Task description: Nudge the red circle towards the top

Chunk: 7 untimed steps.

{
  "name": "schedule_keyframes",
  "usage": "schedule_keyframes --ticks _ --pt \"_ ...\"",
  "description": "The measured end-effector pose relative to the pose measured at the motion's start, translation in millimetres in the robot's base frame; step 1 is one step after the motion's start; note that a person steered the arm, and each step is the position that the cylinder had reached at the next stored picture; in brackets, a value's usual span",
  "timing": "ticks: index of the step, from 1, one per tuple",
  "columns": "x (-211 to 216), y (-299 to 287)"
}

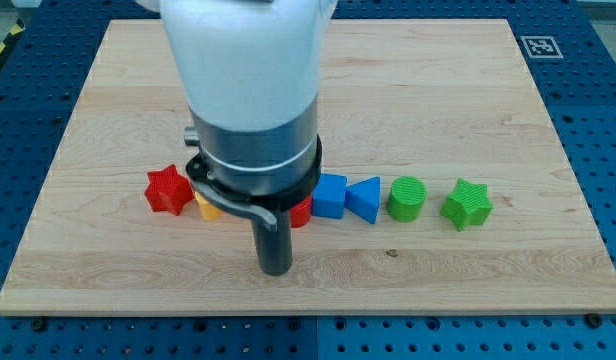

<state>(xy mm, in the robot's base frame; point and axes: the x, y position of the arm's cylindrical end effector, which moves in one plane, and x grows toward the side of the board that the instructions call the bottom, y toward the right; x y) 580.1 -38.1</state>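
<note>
The red circle (302,212) is mostly hidden behind the arm; only a red sliver shows just left of the blue cube (330,196). My tip (275,270) rests on the wooden board (438,110), just below and slightly left of that red sliver. A red star (168,190) lies at the left end of the row. A yellow block (207,209) peeks out next to it, its shape hidden by the arm.
To the right of the blue cube, in a row, lie a blue triangle (365,198), a green cylinder (407,198) and a green star (466,204). The arm's large white and grey body (250,90) hides the board's middle. A fiducial marker (539,46) sits at the top right corner.
</note>
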Motion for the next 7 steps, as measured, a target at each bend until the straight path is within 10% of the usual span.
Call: schedule_keyframes --ticks 7 --pt "-27.3 0.0"
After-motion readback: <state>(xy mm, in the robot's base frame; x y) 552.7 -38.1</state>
